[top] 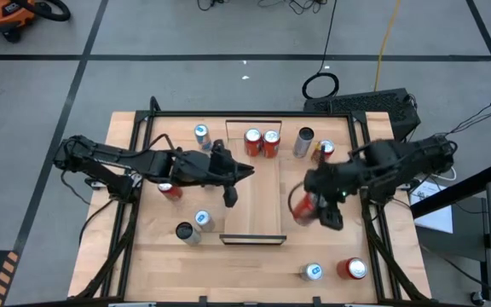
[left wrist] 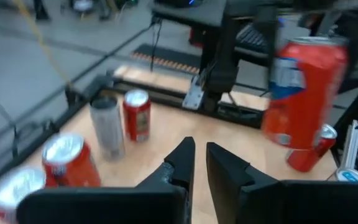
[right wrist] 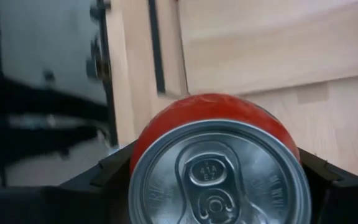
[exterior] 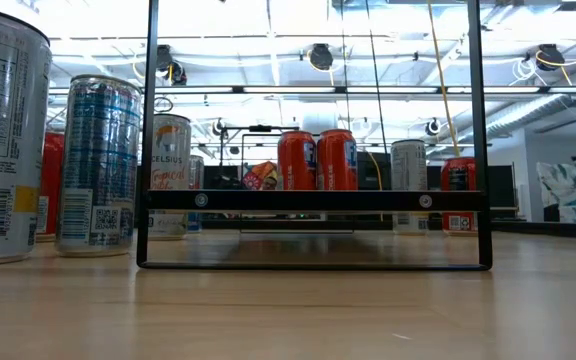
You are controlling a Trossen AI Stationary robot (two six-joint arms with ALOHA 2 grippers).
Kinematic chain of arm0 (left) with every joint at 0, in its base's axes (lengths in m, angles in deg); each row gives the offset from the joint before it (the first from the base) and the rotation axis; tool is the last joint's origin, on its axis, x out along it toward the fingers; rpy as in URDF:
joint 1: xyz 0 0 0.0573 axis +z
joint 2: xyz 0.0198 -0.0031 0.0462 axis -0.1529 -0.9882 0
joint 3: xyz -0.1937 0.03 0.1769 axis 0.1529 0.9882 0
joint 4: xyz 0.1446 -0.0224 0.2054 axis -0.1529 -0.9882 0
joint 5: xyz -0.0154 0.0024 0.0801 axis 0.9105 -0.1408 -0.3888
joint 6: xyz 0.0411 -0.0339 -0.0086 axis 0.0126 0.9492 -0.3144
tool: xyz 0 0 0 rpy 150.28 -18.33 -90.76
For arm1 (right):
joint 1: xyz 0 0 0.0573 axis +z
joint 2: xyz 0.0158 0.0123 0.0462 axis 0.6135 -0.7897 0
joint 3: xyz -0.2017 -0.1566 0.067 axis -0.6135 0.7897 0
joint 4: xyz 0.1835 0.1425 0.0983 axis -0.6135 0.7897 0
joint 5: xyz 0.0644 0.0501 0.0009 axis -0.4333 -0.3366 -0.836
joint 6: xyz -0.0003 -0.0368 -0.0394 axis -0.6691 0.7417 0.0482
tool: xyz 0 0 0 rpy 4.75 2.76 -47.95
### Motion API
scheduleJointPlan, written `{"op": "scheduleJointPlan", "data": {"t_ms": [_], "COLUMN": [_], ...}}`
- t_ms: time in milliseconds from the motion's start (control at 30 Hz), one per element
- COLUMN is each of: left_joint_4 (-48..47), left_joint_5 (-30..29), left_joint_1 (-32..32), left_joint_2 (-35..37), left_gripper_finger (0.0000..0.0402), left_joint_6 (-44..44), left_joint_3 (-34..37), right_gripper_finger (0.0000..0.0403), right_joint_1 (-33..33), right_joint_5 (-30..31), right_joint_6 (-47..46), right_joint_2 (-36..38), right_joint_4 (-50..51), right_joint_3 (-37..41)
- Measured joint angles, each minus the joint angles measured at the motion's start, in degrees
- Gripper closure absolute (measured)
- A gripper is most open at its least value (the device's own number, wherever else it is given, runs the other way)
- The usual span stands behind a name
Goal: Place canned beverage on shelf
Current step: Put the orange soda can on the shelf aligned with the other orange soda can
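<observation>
Wooden tabletop (top: pixel 254 260) lies under me as my right claw (top: pixel 309 207) clamps a red can (top: pixel 303 208) beside the shelf (top: pixel 254 200), so I should bring it to my left claw (top: pixel 231 198), narrowly parted and opening to take it.

Right claw (top: pixel 314 210) grips a red can (top: pixel 302 207) beside the shelf (top: pixel 252 200).

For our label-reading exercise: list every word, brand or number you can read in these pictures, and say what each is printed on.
"CELSIUS" – the white can, low view.
"...SIUS" – the large can at the edge, low view.
"41A", perhaps – stamped on the tab of the red can that the right gripper holds.
All other cans' print: too small or blurred.
</observation>
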Motion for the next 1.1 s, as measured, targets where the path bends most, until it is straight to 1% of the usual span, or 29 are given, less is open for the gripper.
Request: {"op": "scheduleJointPlan", "data": {"t_ms": [100, 233, 467, 533, 600, 667, 800, 967, 1100], "left_joint_4": [3.63, 5.81, 5.14, 5.18, 5.11, 4.51, 3.31, 3.28, 3.37], "left_joint_5": [0.06, 0.04, 0.28, 0.28, 0.19, -0.74, -2.25, -7.07, -7.28], "left_joint_1": [-0.80, -1.85, -3.07, -3.34, -3.34, -3.34, -3.17, -3.05, -2.02], "left_joint_2": [0.06, 0.20, 0.31, 0.31, 0.31, 0.28, 0.26, 0.24, -0.24], "left_gripper_finger": [0.0327, 0.0260, 0.0118, 0.0086, 0.0064, 0.0054, 0.0052, 0.0052, 0.0052], "left_joint_6": [-5.41, -10.92, -12.56, -12.58, -12.56, -12.56, -12.75, -13.64, -14.16], "left_joint_3": [-0.10, -2.22, -5.29, -5.67, -5.72, -5.72, -5.62, -5.48, -5.42], "right_gripper_finger": [0.0132, 0.0132, 0.0132, 0.0132, 0.0132, 0.0132, 0.0132, 0.0132, 0.0131], "right_joint_1": [-2.65, -5.43, -8.62, -9.65, -10.65, -11.45, -12.69, -13.90, -14.72], "right_joint_5": [0.22, 1.21, 5.82, 6.98, 7.58, 7.56, 7.53, 7.31, 7.36], "right_joint_6": [-3.75, -8.39, -12.75, -13.95, -14.28, -14.32, -14.10, -14.63, -15.75], "right_joint_2": [0.00, -0.02, -0.31, -0.31, -0.31, -0.31, -0.31, -0.31, -0.31], "right_joint_4": [-2.12, -6.03, -13.50, -15.60, -17.77, -19.47, -23.05, -25.37, -26.47], "right_joint_3": [-1.32, -1.34, -1.32, -1.32, -1.32, -1.32, -1.32, -1.32, -1.30]}}
